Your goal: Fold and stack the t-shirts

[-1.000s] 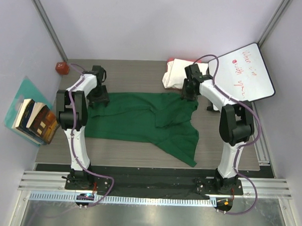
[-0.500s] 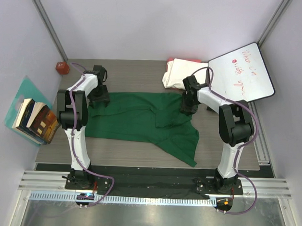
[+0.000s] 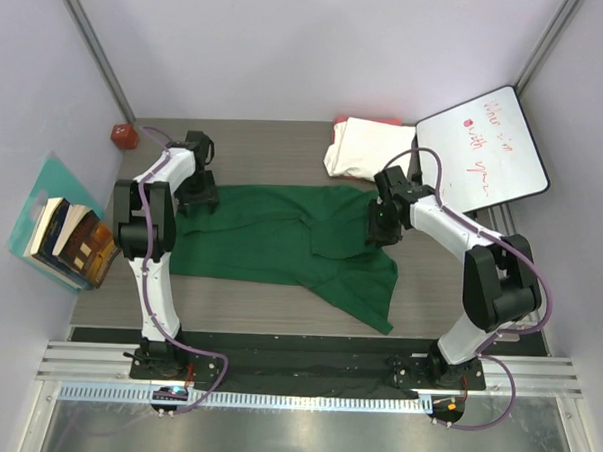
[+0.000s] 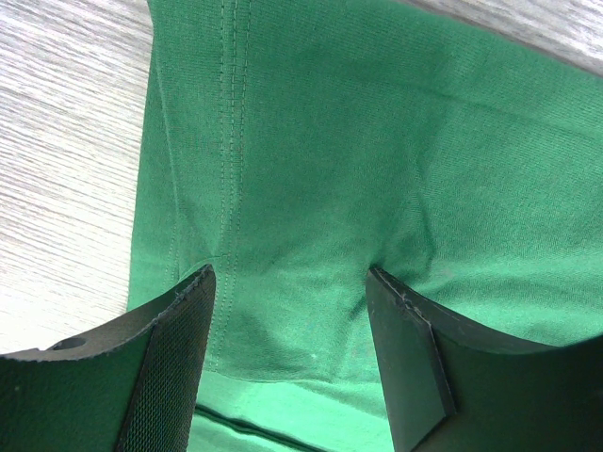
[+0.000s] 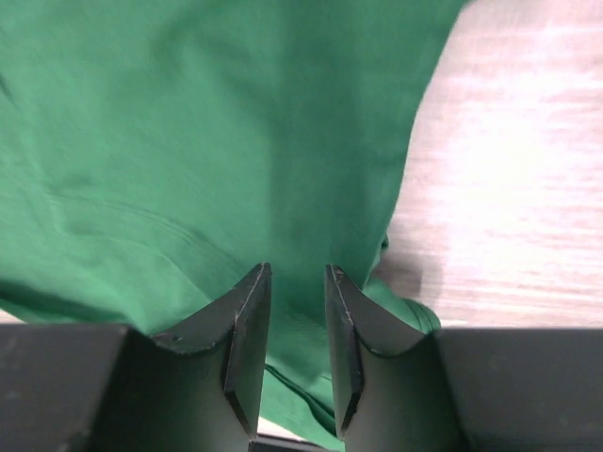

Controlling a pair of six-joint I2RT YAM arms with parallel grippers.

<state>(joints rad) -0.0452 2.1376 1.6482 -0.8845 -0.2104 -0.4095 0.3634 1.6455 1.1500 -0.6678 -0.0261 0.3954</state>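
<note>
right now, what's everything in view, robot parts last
dark green short-sleeved cloth t-shirt: one, green, spread across mid-table
cream-white folded cloth bundle: one, cream, table's far right
red-pink cloth edge: one, red-pink, under the bundle
white whiteboard with red writing: one, tilted, right of bundle
small red object: one, far left corner
books: several, mixed colours, on teal board, left of table
left gripper: one, black, open over shirt's left end
right gripper: one, black, part open over shirt's right edge
</note>
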